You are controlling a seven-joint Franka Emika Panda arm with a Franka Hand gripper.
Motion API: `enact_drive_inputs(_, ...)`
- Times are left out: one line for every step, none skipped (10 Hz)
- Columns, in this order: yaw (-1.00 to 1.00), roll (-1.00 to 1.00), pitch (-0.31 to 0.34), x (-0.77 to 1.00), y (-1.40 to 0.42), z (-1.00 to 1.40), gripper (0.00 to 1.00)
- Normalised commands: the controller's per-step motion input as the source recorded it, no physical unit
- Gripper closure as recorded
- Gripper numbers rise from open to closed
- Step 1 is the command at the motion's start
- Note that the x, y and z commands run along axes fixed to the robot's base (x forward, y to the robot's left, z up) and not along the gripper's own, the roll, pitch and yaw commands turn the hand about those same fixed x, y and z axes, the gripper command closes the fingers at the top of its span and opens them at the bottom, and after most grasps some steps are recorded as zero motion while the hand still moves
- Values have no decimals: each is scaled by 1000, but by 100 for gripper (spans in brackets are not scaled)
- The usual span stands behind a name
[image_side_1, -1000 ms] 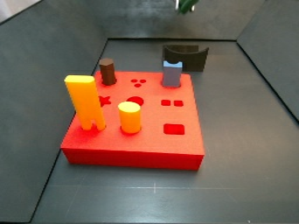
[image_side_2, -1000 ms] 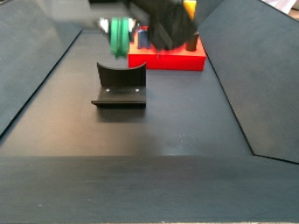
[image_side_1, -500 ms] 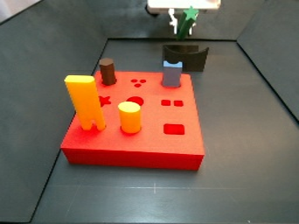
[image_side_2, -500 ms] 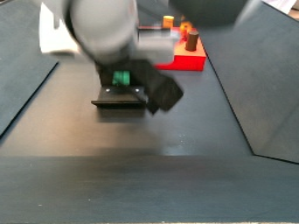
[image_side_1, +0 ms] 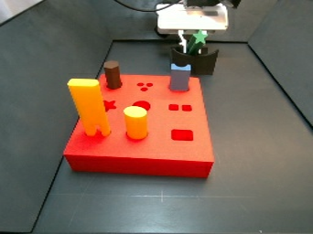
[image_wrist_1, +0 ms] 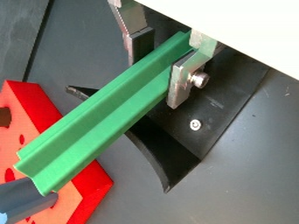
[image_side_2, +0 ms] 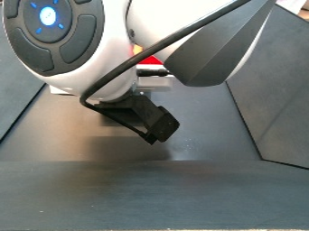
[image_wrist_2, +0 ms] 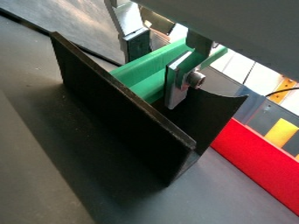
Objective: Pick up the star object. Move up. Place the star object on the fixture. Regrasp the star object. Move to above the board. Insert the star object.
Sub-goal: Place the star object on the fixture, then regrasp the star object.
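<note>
The claw (image_side_1: 192, 40) hangs over the fixture (image_side_1: 196, 61), behind the board (image_side_1: 146, 128).

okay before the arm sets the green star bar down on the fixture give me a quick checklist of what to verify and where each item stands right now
1. Grip on the star object: ok. In both wrist views the gripper has its silver fingers on either side of the green bar.
2. Gripper over the fixture: ok. In a side view the gripper hangs right above it, behind the board.
3. Bar lined up with the fixture: ok by a wrist view, where the bar crosses the top of the fixture's wall.
4. Bar seated in the notch: cannot tell; the contact is hidden.
5. Pegs clear of the path: ok; the grey-blue peg stands in front of the fixture, apart from it.
</note>
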Motion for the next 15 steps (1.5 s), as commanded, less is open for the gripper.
enact_drive_inputs(-52, -103, 6, 95, 134, -684, 100)
enact_drive_inputs(-46, -99, 1, 88, 156, -676, 100)
enact_drive_inputs(0, 0, 0, 0, 0, 0, 0)
enact_drive_inputs(82, 10, 38, 0, 0, 1000, 0)
enact_drive_inputs(79, 16, 45, -12, 2, 1000, 0)
enact_drive_inputs(63, 22, 56, -30, 4, 1000, 0)
enact_drive_inputs(50, 29, 63, -34, 2, 1000, 0)
enact_drive_inputs(18, 28, 86, -42, 6, 1000, 0)
enact_drive_inputs(3, 25, 98, -39, 11, 885, 0)
enact_drive_inputs(-13, 28, 102, -34, 11, 704, 0)
enact_drive_inputs(-23, 27, 97, -33, 9, 581, 0)
enact_drive_inputs(-46, 19, 75, -30, 10, 280, 0)
enact_drive_inputs(16, 1000, 74, 15, -1000, 899, 0)
enact_drive_inputs(16, 1000, 71, 16, -1000, 857, 0)
enact_drive_inputs(16, 1000, 65, 4, -1000, 843, 0)
